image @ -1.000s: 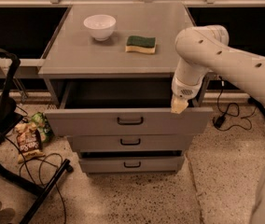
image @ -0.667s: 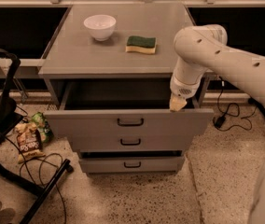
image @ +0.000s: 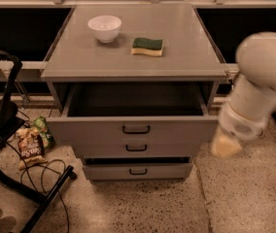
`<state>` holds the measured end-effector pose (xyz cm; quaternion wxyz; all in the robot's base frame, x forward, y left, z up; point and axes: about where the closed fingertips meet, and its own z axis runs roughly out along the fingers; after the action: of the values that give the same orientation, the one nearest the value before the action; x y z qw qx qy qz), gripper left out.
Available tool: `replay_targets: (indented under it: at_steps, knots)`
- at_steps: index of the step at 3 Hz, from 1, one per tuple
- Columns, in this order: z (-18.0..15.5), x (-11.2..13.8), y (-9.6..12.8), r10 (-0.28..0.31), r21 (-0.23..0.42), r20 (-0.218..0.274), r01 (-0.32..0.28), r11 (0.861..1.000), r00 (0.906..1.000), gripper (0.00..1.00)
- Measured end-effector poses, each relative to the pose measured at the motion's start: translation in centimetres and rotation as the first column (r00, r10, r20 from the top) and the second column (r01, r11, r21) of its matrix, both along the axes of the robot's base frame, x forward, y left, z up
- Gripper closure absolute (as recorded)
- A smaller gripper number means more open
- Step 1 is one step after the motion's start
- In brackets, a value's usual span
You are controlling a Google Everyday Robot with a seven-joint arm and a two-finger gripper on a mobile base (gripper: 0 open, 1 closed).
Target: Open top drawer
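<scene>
The top drawer [image: 134,129] of the grey cabinet is pulled out, showing its grey inside [image: 133,101] and a small black bar handle on its wide front panel. Two shorter grey drawers sit below it, the bottom one slightly out. My gripper [image: 225,146] hangs to the right of the drawer front, clear of the cabinet, below the white arm [image: 262,81]. It touches nothing.
A white bowl [image: 104,27] and a green and yellow sponge [image: 147,46] lie on the cabinet top. A black chair frame [image: 11,130], cables and snack bags [image: 30,144] are on the floor at the left. Speckled floor lies in front.
My arm and gripper have swung away from the drawer's right edge, out to the right and higher. The drawer stays pulled out.
</scene>
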<state>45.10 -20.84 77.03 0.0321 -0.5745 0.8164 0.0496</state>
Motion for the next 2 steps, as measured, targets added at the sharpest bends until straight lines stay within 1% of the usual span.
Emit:
replay_targets:
  at_steps: [1, 2]
  knots:
    - [-0.7, -6.1, -3.1, -0.058, -0.042, -0.062, 0.056, 0.998, 0.9964, 0.83]
    - [-0.2, -4.3, -1.2, -0.002, -0.030, -0.022, 0.001, 1.000, 0.9998, 0.60]
